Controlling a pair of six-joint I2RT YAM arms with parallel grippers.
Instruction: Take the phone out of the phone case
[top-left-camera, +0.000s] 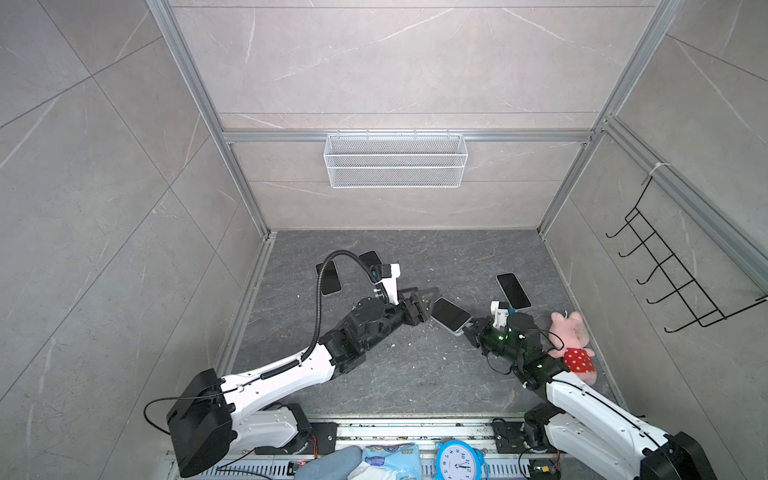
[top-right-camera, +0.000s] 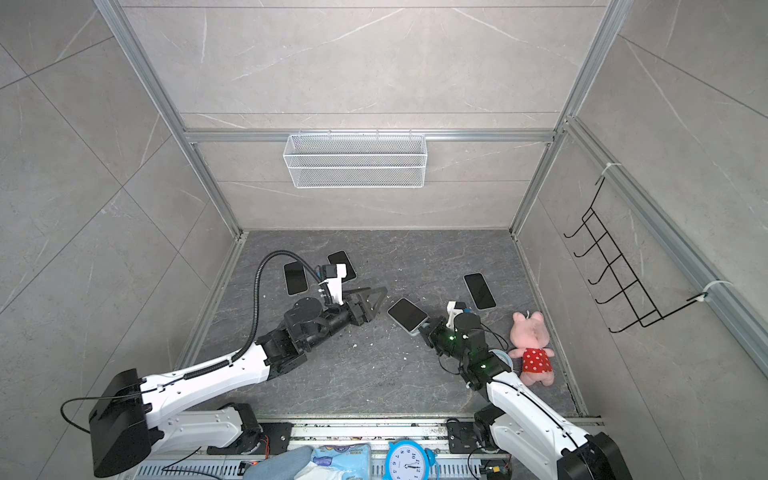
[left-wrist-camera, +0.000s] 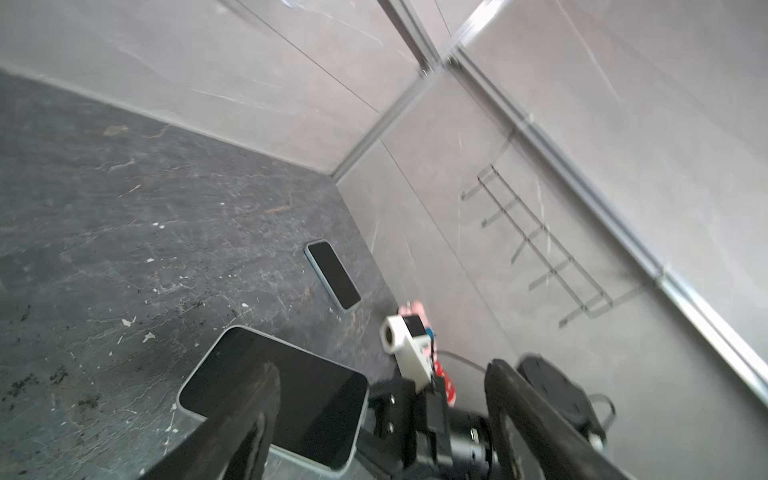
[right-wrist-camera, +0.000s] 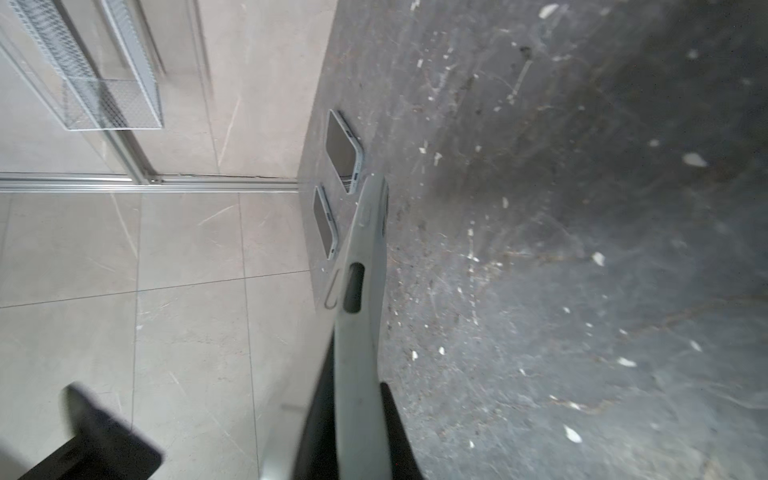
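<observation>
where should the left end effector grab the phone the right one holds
Grip the cased phone at its free short end, coming from the left, jaws across screen and back: the right end effector clamps the opposite end, and the open left end effector faces the free one.

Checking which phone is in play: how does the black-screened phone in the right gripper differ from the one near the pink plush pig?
The gripped phone is clamped at one end by the shut right gripper; the phone by the pig lies free. The gripped phone's far end nears the open left gripper; no gripper is at the phone by the pig. Both face up, black-screened, pale-blue-edged.
</observation>
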